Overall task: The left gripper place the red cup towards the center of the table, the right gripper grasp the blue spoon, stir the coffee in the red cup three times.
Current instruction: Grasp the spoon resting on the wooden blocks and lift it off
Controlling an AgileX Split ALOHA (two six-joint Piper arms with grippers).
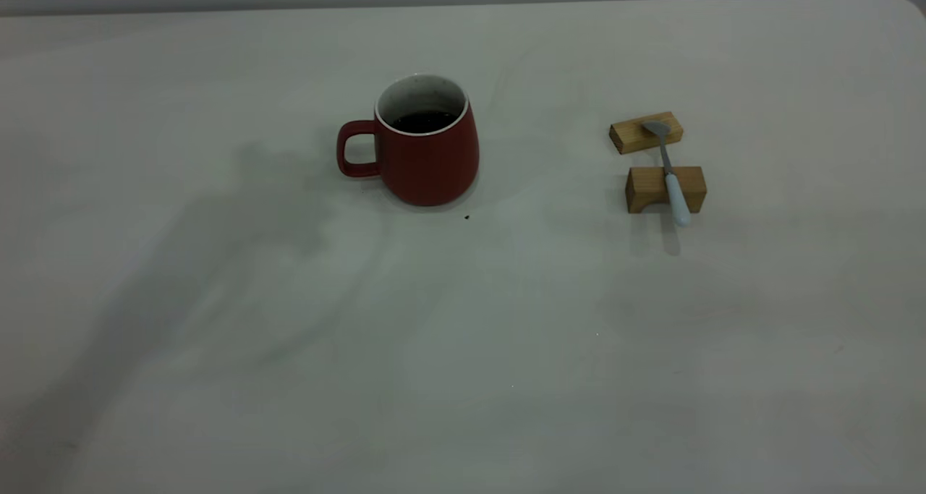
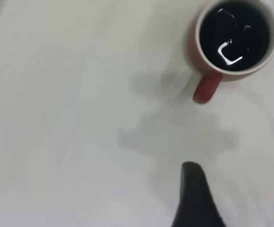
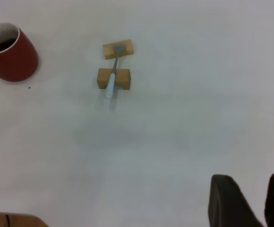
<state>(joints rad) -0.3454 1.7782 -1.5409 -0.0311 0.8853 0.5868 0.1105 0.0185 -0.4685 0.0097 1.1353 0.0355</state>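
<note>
Red cup (image 1: 427, 154) of coffee (image 1: 423, 121) mid-table, blue spoon (image 1: 669, 172) across wooden blocks (image 1: 665, 189)

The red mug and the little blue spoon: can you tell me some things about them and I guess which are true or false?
1. The dark red ceramic mug holds dark liquid. True.
2. The pale blue-handled spoon is inside the mug. False: it lies across two tan wooden blocks.
3. The mug's handle points toward the spoon. False: it points away.
4. The right end effector holds the spoon. False: it is far off, holding nothing.
5. The mug stands upright on the off-white table. True.
</note>
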